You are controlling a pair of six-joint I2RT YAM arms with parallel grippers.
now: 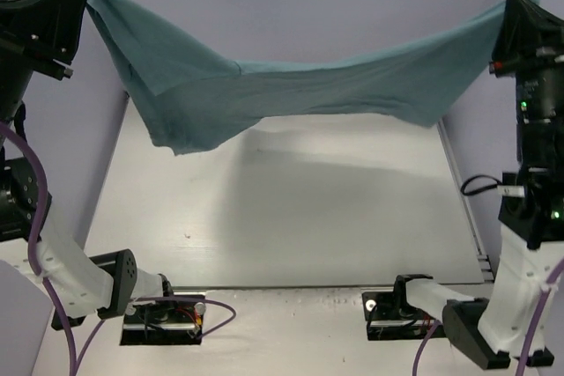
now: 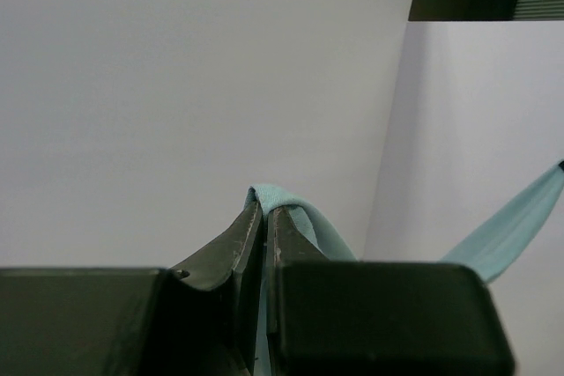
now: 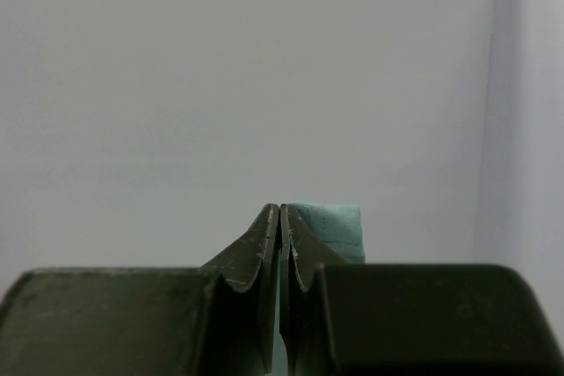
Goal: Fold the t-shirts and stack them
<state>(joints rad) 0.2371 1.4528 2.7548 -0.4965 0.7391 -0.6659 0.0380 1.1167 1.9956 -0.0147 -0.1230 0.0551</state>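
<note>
- Currently my left jaws are clamped on one end of the plain teal soft cotton short-sleeved t-shirt [image 1: 264,85] and my right jaws on the other. It hangs slung between them above the white desk [image 1: 291,217].
- Its middle sags, and a flap droops lower near my left side.
- Each pinch holds only a thin edge, so spreading wider could pull it free.
- Lowering unevenly would probably land it bunched and crooked.
</note>
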